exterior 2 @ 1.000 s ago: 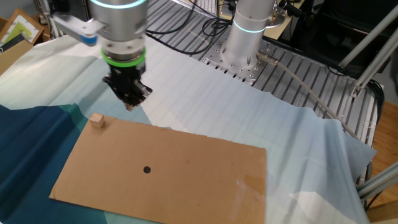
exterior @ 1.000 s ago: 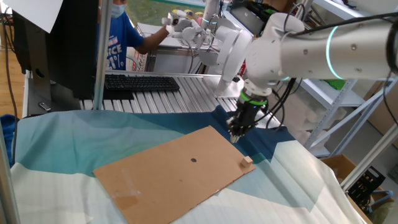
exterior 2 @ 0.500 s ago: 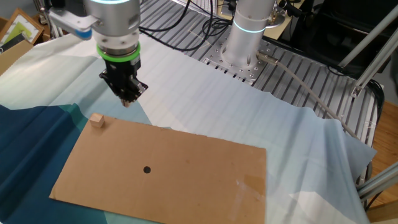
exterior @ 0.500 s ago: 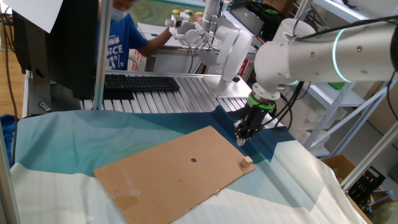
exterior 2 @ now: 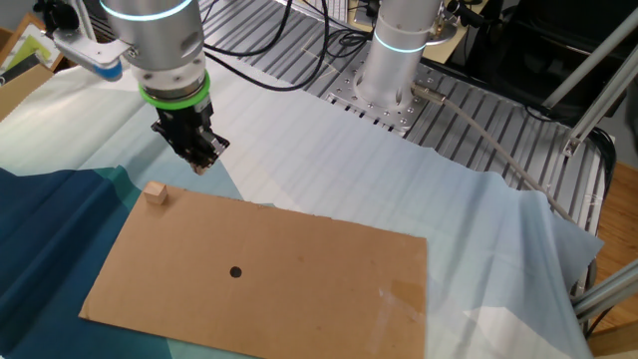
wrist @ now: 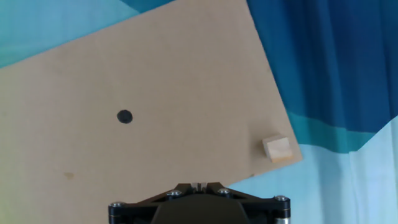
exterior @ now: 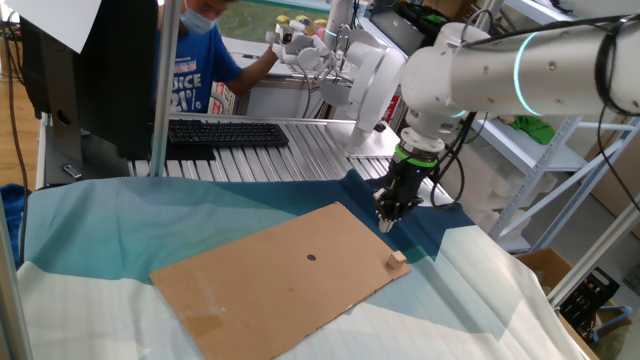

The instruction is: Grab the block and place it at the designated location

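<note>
The block [exterior: 398, 259] is a tiny tan wooden cube at a corner of the brown cardboard sheet [exterior: 250, 285]. It also shows in the other fixed view [exterior 2: 154, 192] and in the hand view [wrist: 277, 150]. The designated location is a dark dot [exterior: 312, 258] near the sheet's middle, seen too in the other fixed view [exterior 2: 235, 271] and hand view [wrist: 125, 116]. My gripper [exterior: 388, 222] hangs above the sheet's edge, a short way from the block, fingers together and empty. It also shows in the other fixed view [exterior 2: 201, 165] and in the hand view [wrist: 199, 185].
Blue and white cloths [exterior: 100, 230] cover the table under the sheet. A keyboard [exterior: 228, 132] lies on the slatted metal bench behind. A person in blue [exterior: 195, 60] stands at the back. The arm's base [exterior 2: 399, 60] stands behind the sheet.
The gripper has drifted sideways along the sheet's edge toward the block's side and sunk slightly. The block and the sheet have not moved.
</note>
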`<act>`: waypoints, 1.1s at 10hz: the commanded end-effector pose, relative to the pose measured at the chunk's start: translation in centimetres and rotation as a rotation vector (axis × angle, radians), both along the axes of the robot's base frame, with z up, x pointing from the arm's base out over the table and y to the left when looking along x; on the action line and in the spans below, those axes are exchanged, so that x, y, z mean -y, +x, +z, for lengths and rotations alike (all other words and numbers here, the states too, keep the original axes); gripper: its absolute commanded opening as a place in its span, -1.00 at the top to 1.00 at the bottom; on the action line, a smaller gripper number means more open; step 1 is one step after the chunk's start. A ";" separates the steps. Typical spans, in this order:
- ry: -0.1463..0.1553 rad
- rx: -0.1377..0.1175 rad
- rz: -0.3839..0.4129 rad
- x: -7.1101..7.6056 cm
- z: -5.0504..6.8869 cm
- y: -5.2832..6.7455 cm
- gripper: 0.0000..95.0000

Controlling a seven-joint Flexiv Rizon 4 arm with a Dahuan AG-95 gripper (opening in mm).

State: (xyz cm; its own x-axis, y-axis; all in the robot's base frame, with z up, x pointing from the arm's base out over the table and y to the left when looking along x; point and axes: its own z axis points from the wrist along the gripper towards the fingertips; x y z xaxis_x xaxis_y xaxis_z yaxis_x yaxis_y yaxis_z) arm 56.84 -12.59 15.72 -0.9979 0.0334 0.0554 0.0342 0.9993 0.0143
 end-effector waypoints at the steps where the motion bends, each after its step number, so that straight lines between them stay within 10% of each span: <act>1: 0.003 0.001 -0.018 0.0 0.0 -0.1 1.00; 3: 0.024 -0.002 -0.104 0.0 0.0 -0.1 1.00; 4: 0.033 -0.006 -0.292 0.0 0.0 -0.1 1.00; 6: -0.032 0.019 -0.326 0.0 0.0 -0.1 1.00; 11: -0.052 0.001 -0.382 0.0 0.0 -0.1 1.00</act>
State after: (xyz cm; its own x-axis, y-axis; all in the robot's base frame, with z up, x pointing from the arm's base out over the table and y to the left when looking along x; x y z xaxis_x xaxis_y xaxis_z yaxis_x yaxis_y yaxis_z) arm 56.74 -12.49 15.76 -0.9224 0.3839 0.0429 0.3830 0.9233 -0.0283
